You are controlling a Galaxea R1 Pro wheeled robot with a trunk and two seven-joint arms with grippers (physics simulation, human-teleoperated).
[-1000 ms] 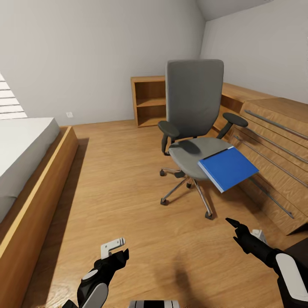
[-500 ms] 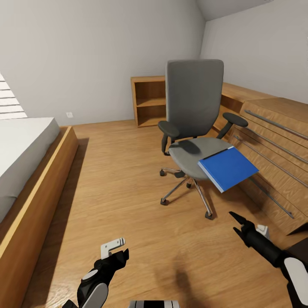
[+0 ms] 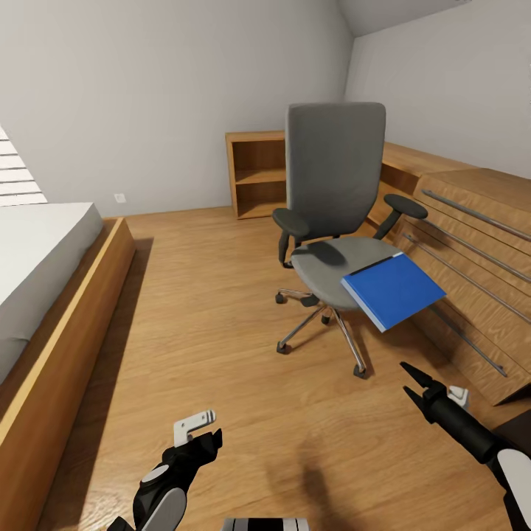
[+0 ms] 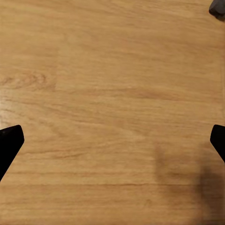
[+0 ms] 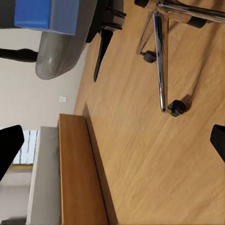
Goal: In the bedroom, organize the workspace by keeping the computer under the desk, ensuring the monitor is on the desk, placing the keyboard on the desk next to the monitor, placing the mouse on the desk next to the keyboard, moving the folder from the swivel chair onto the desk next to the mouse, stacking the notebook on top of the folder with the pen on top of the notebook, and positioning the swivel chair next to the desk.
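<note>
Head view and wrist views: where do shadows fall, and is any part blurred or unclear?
Head view: sharp; the swivel chair and the bed frame cast soft shadows on the wooden floor; a dim shadow lies near the left gripper. Left wrist view: a faint dark patch on the floor, low right. Right wrist view: sharp, the folder evenly lit.

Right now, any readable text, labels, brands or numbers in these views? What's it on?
None readable.
The folder: plain blue cover, no label.
The swivel chair: no brand mark.
The wall outlet: too small to show any marking.
</note>
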